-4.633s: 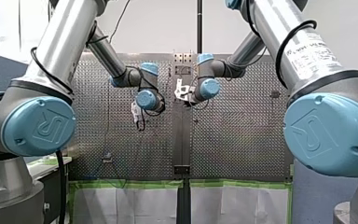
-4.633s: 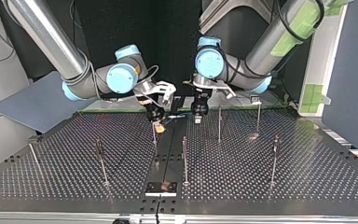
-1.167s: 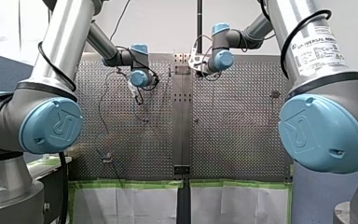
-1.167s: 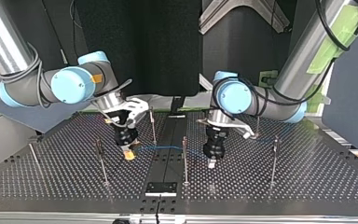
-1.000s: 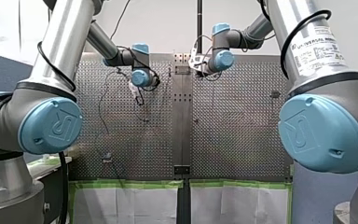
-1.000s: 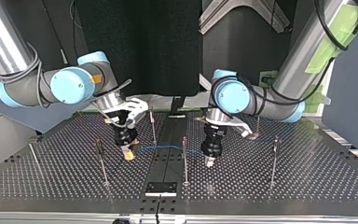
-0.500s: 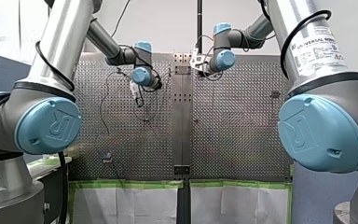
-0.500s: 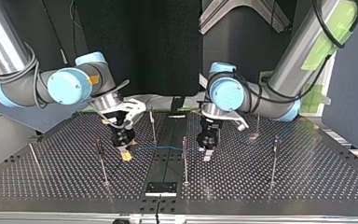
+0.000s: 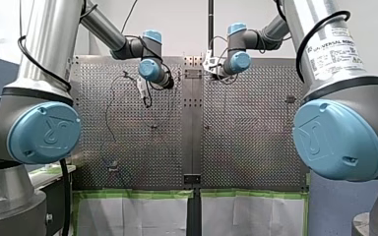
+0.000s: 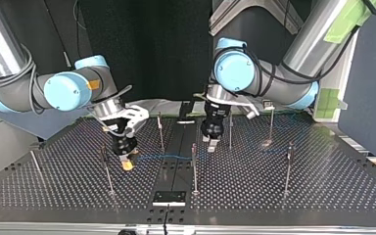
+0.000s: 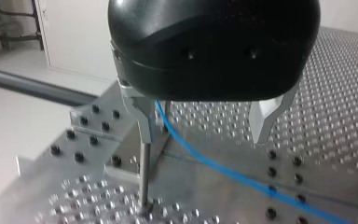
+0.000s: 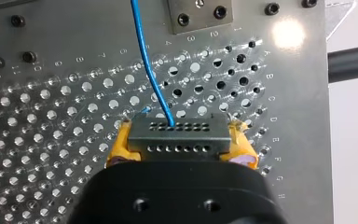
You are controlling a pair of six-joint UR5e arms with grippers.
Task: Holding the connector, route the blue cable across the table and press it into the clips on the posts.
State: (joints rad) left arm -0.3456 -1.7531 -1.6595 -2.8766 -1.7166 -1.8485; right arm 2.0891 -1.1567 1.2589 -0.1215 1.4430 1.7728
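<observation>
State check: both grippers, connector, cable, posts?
right gripper, shut on connector.
left gripper, open, blue cable passing between its fingers.
connector, clamped, cable attached.
blue cable, runs from connector to left gripper; clip seating cannot be told.
posts, upright.

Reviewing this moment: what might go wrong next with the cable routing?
My left claw is open, so the blue cable runs loose between its fingers and may slip away. One finger lines up with a post; lowering might strike it. Pulling the cable taut might drag the connector from my right claw.
</observation>
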